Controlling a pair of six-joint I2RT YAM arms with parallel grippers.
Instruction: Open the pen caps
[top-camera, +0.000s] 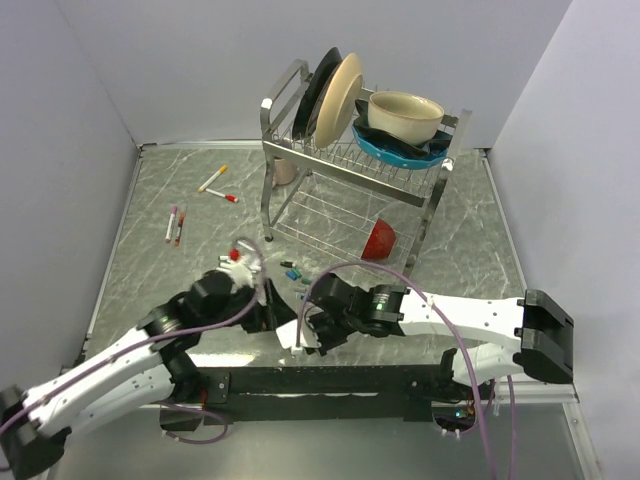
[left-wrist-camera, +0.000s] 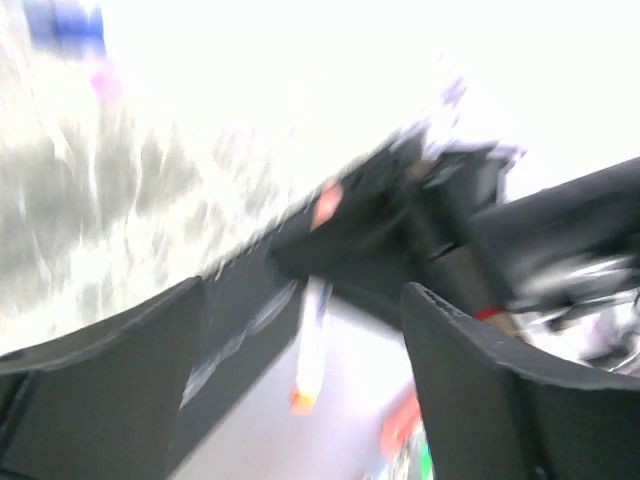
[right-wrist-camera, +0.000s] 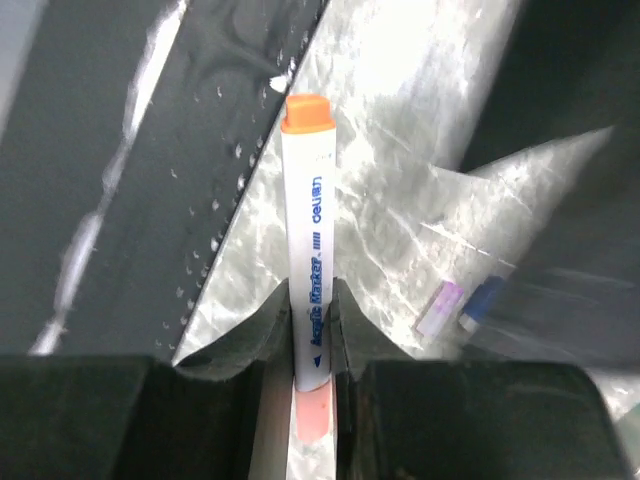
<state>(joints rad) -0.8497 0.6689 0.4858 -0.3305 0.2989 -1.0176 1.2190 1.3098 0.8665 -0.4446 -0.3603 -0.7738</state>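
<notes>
- Jaws of the right gripper (right-wrist-camera: 310, 300), close to the arm bases, pinch a thin white marker pen (right-wrist-camera: 305, 220) around its barrel. A small orange plastic piece (right-wrist-camera: 306, 112) sits on its free end; whether that is a cap or an end plug I cannot tell.
- Left gripper (left-wrist-camera: 308, 288) faces that pen, jaws spread wide, gripping nothing. A small red bit (top-camera: 235, 256) shows at its tip from above, too small to identify.
- Just beyond, small loose caps in green, blue and black (top-camera: 291, 268) lie on the grey marbled table (top-camera: 450, 250).
- Farther left, four thin white pens with coloured ends (top-camera: 172, 222) lie apparently capped.
- Judged step: the pen has just passed to the right gripper. Next, the left jaws must close squarely on a cap and pull straight along the barrel while the right holds firm.
</notes>
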